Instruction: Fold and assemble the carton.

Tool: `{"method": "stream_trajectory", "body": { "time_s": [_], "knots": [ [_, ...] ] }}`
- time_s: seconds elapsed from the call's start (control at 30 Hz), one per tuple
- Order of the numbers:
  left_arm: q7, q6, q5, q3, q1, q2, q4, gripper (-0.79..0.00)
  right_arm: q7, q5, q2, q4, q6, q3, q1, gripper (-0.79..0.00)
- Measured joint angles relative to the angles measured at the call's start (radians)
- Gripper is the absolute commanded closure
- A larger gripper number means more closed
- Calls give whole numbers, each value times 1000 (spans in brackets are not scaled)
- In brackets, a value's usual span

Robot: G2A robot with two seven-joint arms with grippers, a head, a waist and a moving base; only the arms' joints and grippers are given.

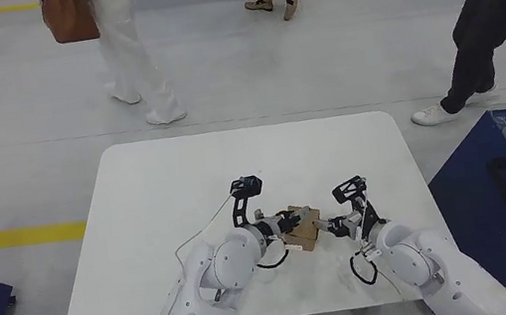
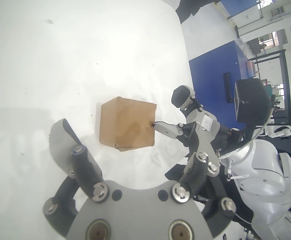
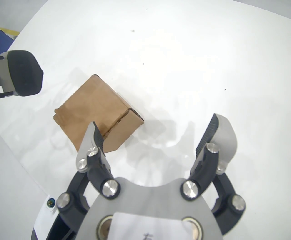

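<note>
Near the middle of the white rounded-corner table (image 1: 189, 198), the left tool (image 1: 288, 220) gapes wide, gripping nothing. Just beside it sits the small brown cardboard carton (image 1: 303, 228), folded into a box. The right tool (image 3: 154, 120) is spread wide too, one finger (image 3: 94, 136) touching the carton's side.

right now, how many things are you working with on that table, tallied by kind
brown cardboard carton: 1
open metal claws, left claw and right claw: 2
white table: 1
total: 4
</note>
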Motion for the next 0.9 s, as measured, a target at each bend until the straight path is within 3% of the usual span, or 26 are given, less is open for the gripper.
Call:
{"method": "stream_trajectory", "body": {
  "time_s": [0.7, 0.9],
  "knots": [
    [-2, -12, 0, 3, 4, 6, -23, -785, -49, 135, -7, -39, 54, 90, -22, -785],
    [301, -49, 296, 130, 130, 13, -141, -785, -147, 234, -14, 3, 92, 162, -12, -785]
  ]
}}
